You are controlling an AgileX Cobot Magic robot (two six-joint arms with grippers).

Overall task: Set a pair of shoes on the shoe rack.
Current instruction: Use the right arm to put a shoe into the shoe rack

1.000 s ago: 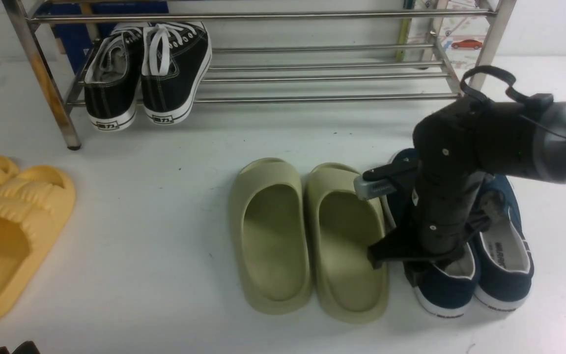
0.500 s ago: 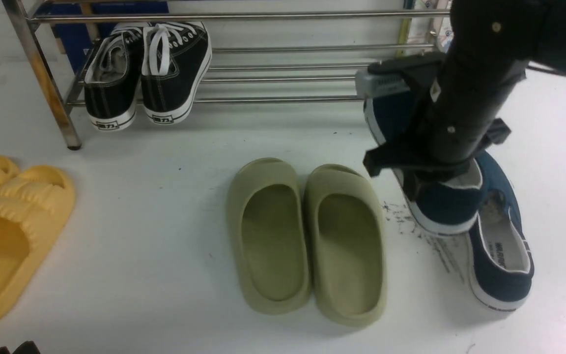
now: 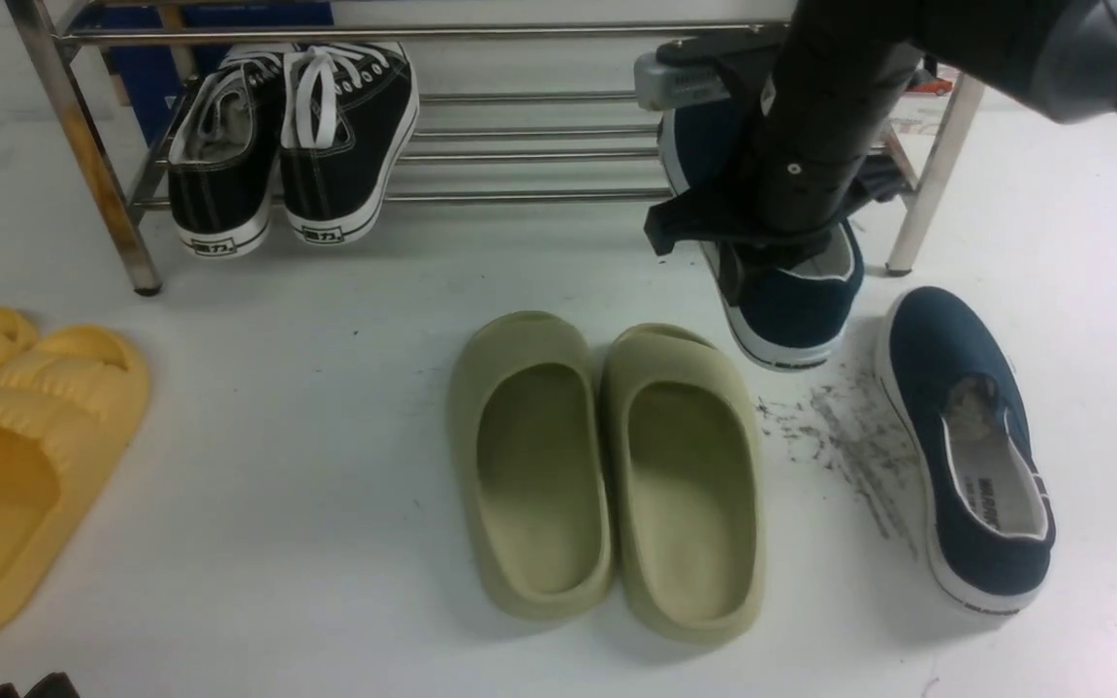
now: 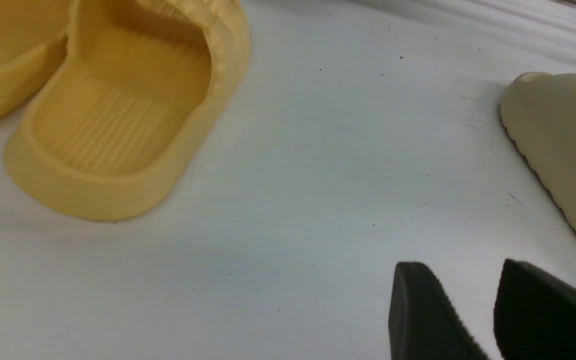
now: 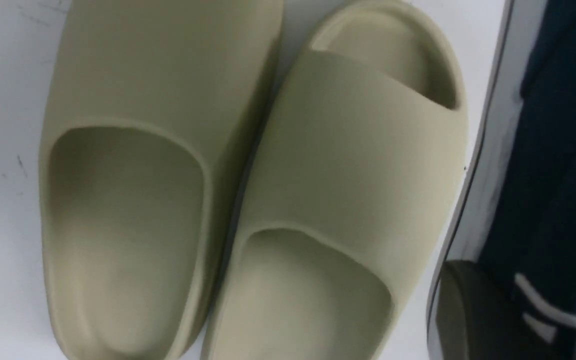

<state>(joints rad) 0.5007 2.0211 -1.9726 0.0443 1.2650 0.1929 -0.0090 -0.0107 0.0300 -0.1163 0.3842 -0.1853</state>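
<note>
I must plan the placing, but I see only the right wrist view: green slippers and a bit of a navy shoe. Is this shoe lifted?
Observer: Yes, the right gripper holds the navy shoe above the floor, before the rack's right part.
Operator: Where is the other shoe?
Observer: The other shoe lies on the floor, right of the slippers.
Operator: What is on the rack?
Observer: Black sneakers, on its left end.
</note>
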